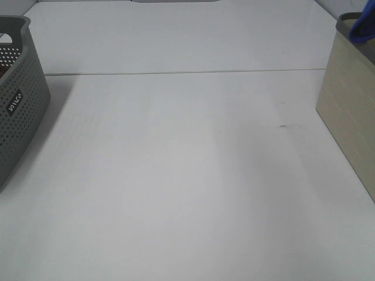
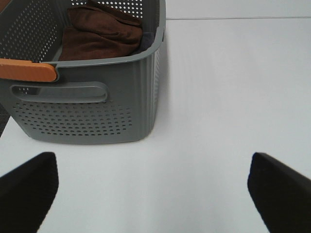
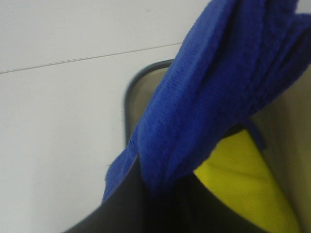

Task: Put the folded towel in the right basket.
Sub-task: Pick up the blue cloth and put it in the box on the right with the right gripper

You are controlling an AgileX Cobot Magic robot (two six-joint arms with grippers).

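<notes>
— Where is the towel (image 3: 214, 87)?
— Clamped tight in my right gripper (image 3: 160, 196), over the open right basket (image 1: 351, 117); the drop looks straight down. My left gripper (image 2: 153, 189) gapes empty, well apart.

A plain white tabletop (image 1: 176, 187) fills nearly the whole exterior high view. It is matte, smooth and evenly lit, with only soft, faint shadows. A thin straight seam (image 1: 176, 72) runs across it from side to side, parting the near surface from a second white panel (image 1: 176, 35) behind. A small dark mark (image 1: 287, 126) lies on the near surface, toward the right.
</notes>
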